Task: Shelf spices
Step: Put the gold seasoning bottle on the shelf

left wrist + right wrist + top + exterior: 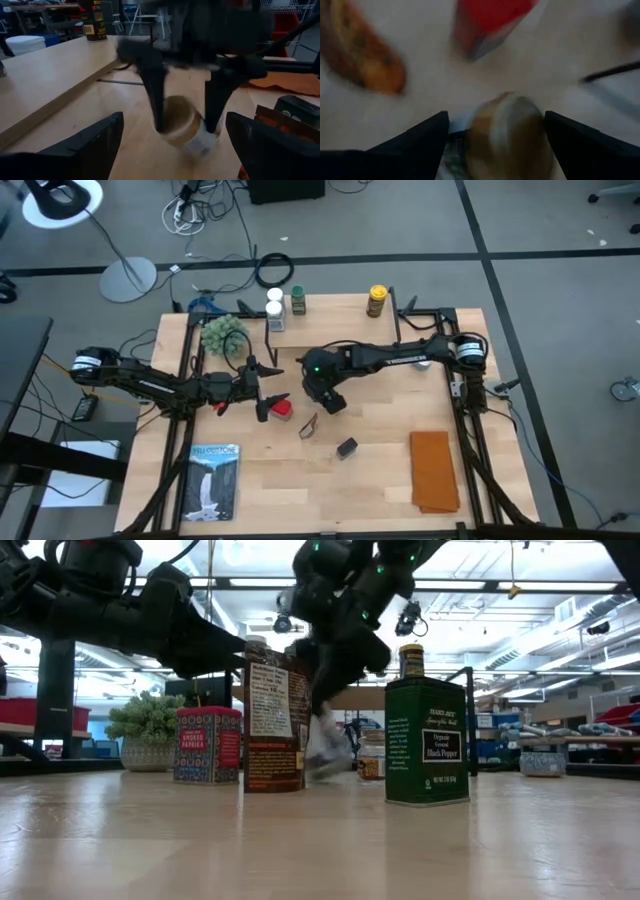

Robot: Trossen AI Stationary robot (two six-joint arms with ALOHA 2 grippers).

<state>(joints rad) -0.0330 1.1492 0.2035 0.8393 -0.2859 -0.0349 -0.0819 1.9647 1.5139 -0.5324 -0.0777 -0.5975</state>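
- The right gripper is straddling a tan-capped jar lying at mid-table, jaws spread wide and not yet gripping, probably so they can close on it.
- The left gripper is waiting wide open and empty just beside the red tin, facing the jar.
- The shelf is standing behind, already bearing jars.
- The orange packet and black box are crowding the pick.

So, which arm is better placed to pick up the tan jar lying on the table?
The right one. Its pincer is open and straddles the tan jar, one finger on each side, so it need only close. The left pincer is also open but sits back beside the red tin.
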